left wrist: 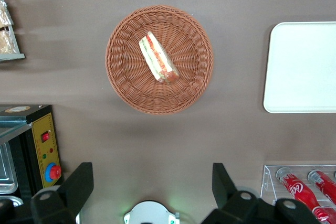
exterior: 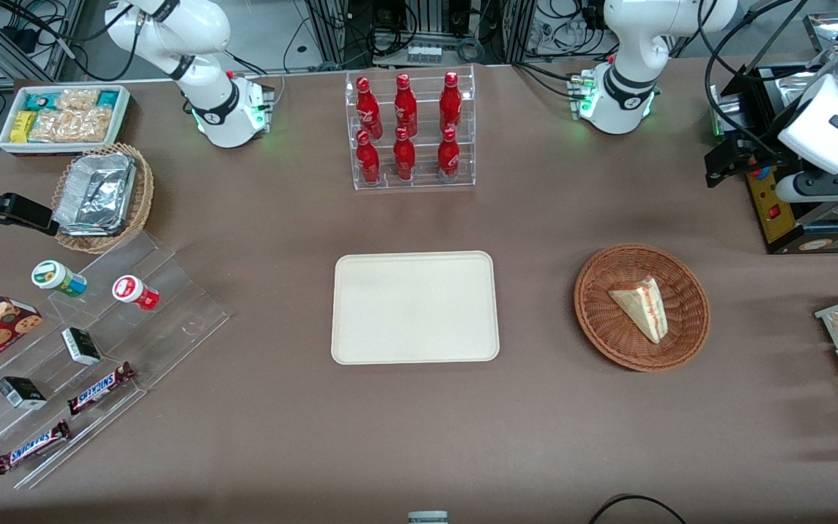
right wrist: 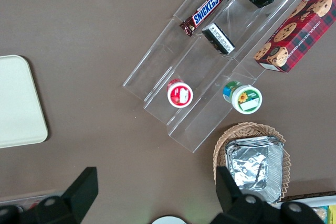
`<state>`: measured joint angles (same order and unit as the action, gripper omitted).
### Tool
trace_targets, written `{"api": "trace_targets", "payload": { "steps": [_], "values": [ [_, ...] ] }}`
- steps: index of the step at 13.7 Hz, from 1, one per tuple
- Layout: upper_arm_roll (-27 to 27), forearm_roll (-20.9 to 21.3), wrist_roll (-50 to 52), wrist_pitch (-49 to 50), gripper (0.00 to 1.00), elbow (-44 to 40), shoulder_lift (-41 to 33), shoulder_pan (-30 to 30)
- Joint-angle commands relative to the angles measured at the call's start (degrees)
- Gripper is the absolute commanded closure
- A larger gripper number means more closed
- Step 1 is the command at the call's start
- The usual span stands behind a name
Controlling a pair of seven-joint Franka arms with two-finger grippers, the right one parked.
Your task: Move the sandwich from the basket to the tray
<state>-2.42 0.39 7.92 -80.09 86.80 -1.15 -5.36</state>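
High above the round reddish-brown wicker basket (left wrist: 159, 60) holding your triangular white-bread sandwich (left wrist: 158, 58), your left gripper (left wrist: 152, 184) hangs spread wide, well apart from the flat cream rectangular tray (exterior: 414, 306).

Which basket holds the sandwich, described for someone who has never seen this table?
Start at the cream tray mid-table, then look toward the working arm's end: the reddish-brown round basket lies there with the sandwich in it. The tan basket holds foil containers instead. The open claw hovers high, farther from the front camera than the sandwich's basket.
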Motion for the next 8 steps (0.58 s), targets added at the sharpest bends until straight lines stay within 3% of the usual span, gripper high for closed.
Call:
{"api": "trace_targets", "payload": {
  "steps": [1, 4, 8],
  "values": [
    [0.40, -0.30, -0.81, -0.42, 0.00, -1.10, 1.33, 0.08],
    [2.84, -1.00, -0.72, -1.90, 0.00, 3.09, 1.77, 0.35],
    [3.73, -0.12, 4.35, -14.80, 0.00, 16.27, 0.62, 0.35]
  ]
}}
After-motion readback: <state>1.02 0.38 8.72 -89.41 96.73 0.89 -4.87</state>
